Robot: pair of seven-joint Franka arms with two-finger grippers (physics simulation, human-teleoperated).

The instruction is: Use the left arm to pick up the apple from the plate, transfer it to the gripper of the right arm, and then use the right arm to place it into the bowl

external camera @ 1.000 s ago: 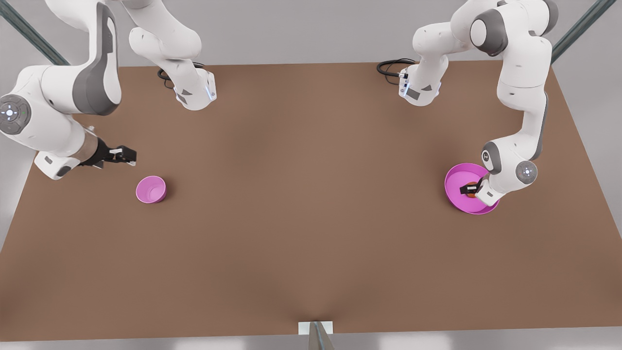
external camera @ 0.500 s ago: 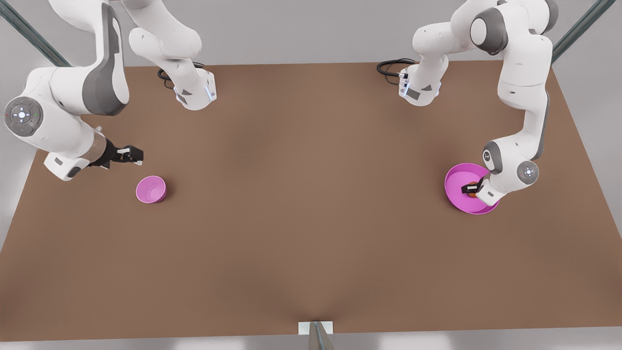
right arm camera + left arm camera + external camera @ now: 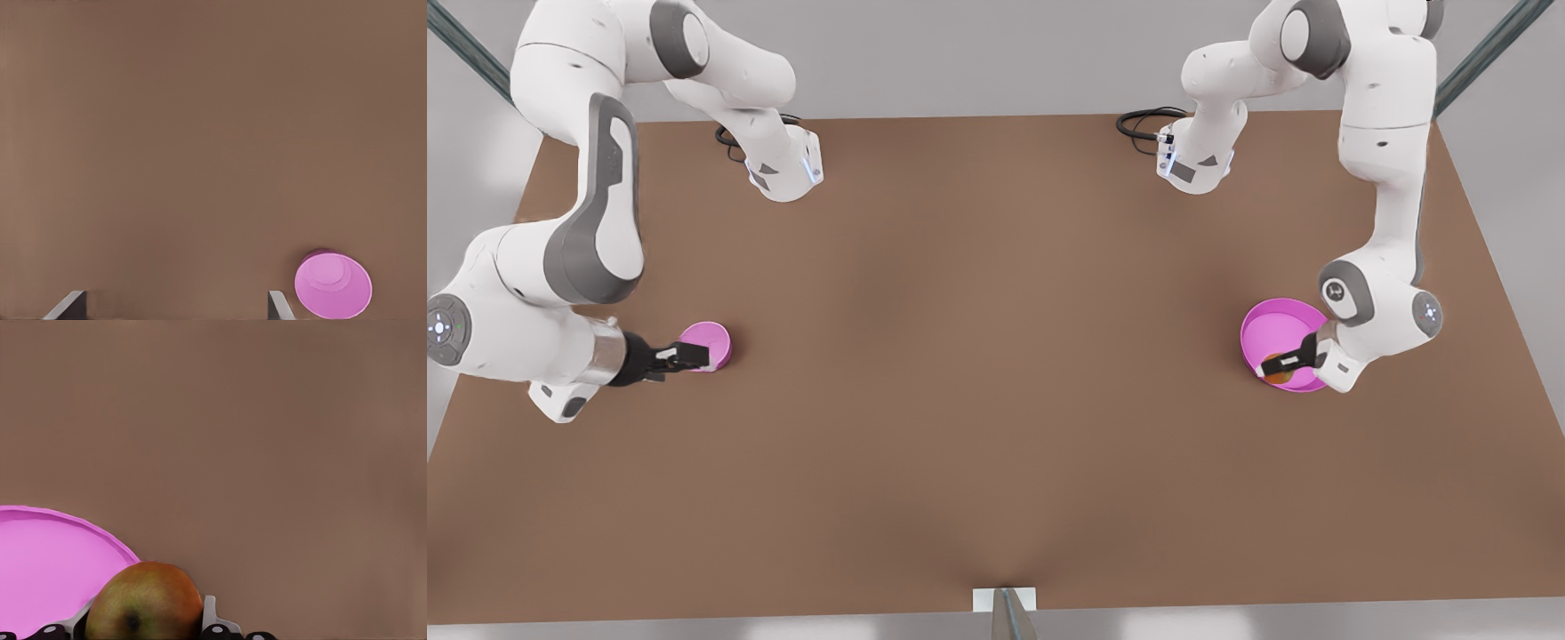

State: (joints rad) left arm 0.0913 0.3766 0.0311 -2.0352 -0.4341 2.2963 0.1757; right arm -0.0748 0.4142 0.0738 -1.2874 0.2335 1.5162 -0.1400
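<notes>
The small round red-orange apple with green-yellow patches [image 3: 144,603] sits clamped between the white tips of the left gripper [image 3: 1277,364], over the wide shallow magenta plate [image 3: 1263,324], its lower half cut off. The right gripper [image 3: 683,356], fingers spread, hangs just beside the small deep pink bowl [image 3: 333,285] above the brown desk [image 3: 978,356]
</notes>
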